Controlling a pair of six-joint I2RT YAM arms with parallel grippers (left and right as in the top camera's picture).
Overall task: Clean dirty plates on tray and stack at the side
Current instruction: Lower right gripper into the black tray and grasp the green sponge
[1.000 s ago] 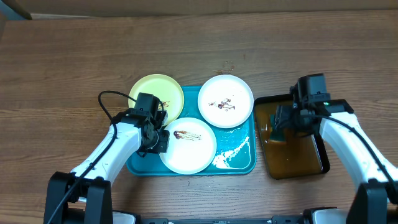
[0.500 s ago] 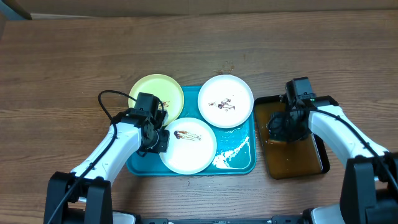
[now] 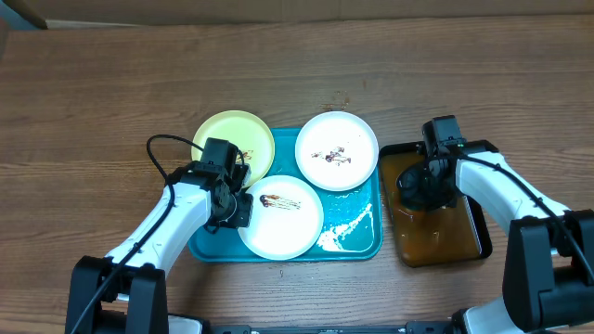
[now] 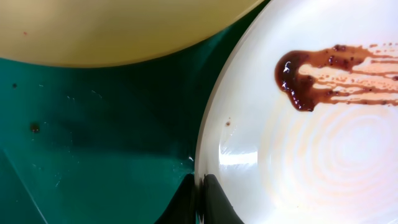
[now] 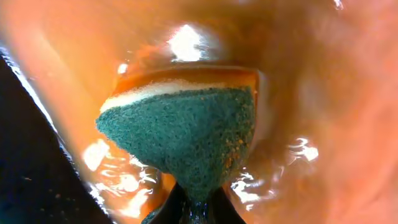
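Dripping risk: the soaked sponge (image 5: 180, 130), pinched in the right fingers (image 5: 163, 211), could trail brown liquid from the black tray (image 3: 464, 246), right of the tray (image 3: 357, 243), over the 3 dirty plates (image 3: 337, 150) on it. Left fingers (image 4: 214, 202) clamp the front white plate (image 3: 283, 227) by its rim, and it could slip. Both wrists are low, pointing down.

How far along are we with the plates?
Nothing done: yellow plate, rear white plate, front white plate all smeared on the teal tray. In hand: right fingers dip sponge in black tray; left fingers pinch front plate's rim. Left: scrubbing, stacking.
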